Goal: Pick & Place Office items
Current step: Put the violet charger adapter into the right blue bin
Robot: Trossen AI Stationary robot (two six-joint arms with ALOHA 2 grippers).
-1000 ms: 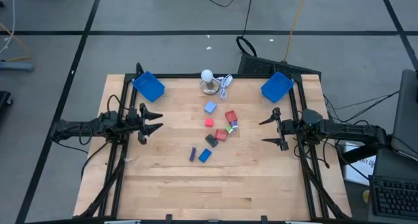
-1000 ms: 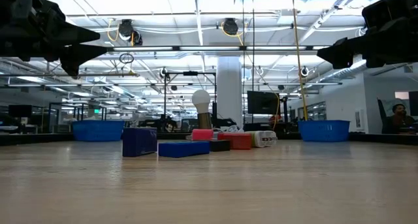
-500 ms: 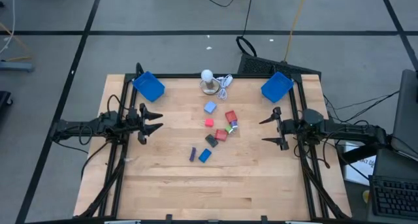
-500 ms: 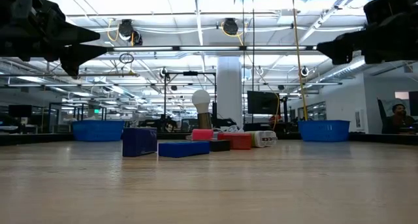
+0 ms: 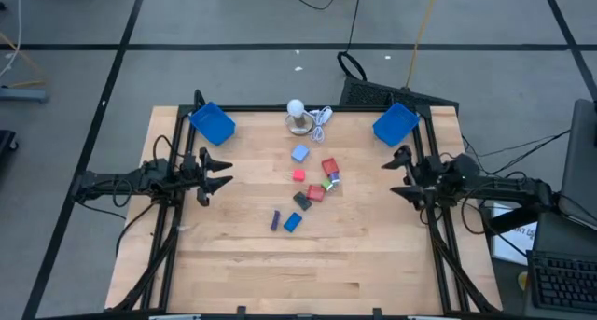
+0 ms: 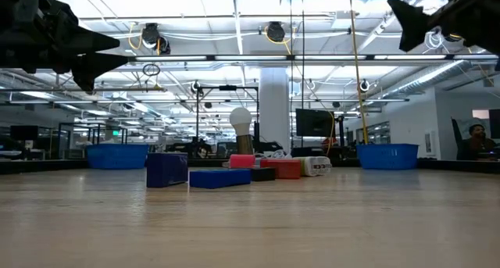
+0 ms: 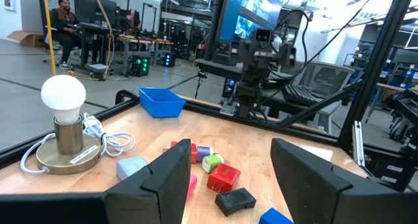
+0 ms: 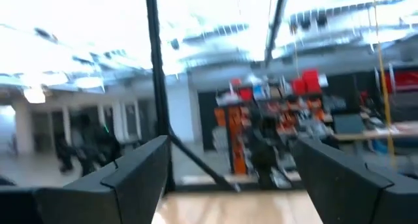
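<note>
Several small office items lie flat on the wooden table's middle: a light blue block point(image 5: 299, 153), red blocks point(image 5: 329, 165) point(image 5: 316, 192), a green and purple piece point(image 5: 330, 180), a dark grey block point(image 5: 301, 201), a purple block point(image 5: 275, 220) and a blue block point(image 5: 293, 222). My left gripper point(image 5: 222, 172) hovers open at the table's left edge, pointing level toward them. My right gripper point(image 5: 399, 173) hovers open at the right edge, tipped upward. Neither has anything between its fingers. The left wrist view shows the pieces point(image 7: 222, 178) beyond my open left fingers.
Two blue trays stand at the far corners, one left point(image 5: 213, 123) and one right point(image 5: 395, 123). A white bulb on a round base with a white cord point(image 5: 297, 115) stands at the far middle. The near half of the table point(image 5: 308, 273) is bare wood.
My right gripper has tipped its fingers upward, rolled somewhat and risen, with the fingertips drawing back a little toward the table's right edge. It stays open. The blocks lie as before.
</note>
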